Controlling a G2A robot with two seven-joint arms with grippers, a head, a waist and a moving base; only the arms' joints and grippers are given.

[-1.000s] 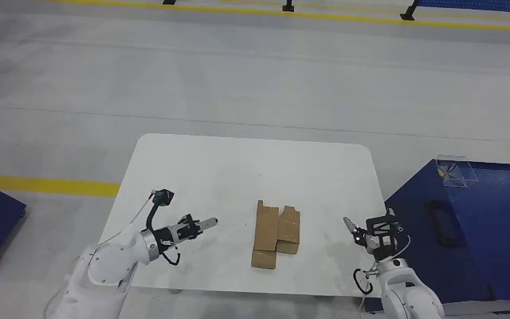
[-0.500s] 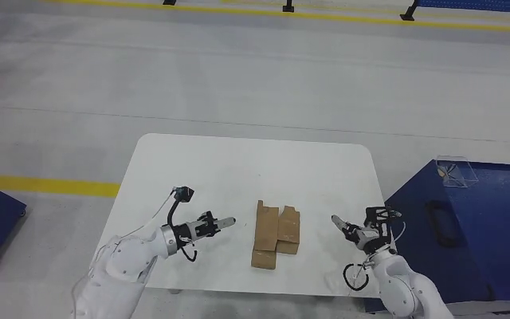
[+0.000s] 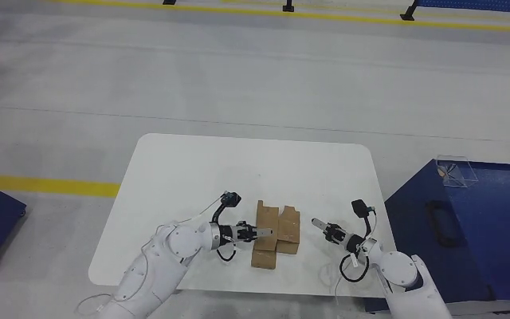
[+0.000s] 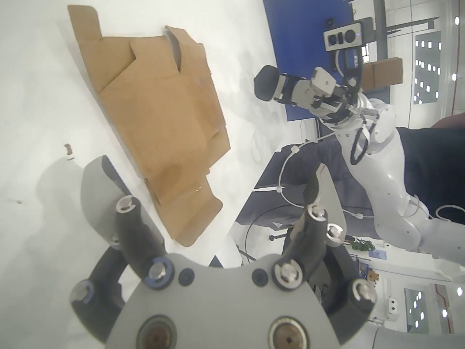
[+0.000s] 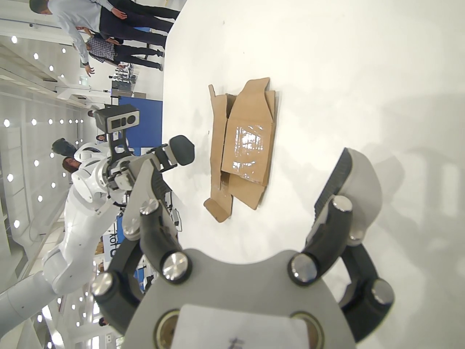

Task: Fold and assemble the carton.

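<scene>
On the tabletop (image 3: 239, 167), toward its 6 o'clock edge, the carton (image 3: 275, 233) lies flat, long axis running 12 to 6. The left end effector (image 3: 265, 232), spread wide, is just beside its 9 o'clock edge and nearer; the right end effector (image 3: 317, 225), also wide, stands apart at 3 o'clock

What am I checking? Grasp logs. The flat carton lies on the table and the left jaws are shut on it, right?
Not quite. The left gripper has its jaws open, as the left wrist view shows. The flat carton does lie on the table.
</scene>
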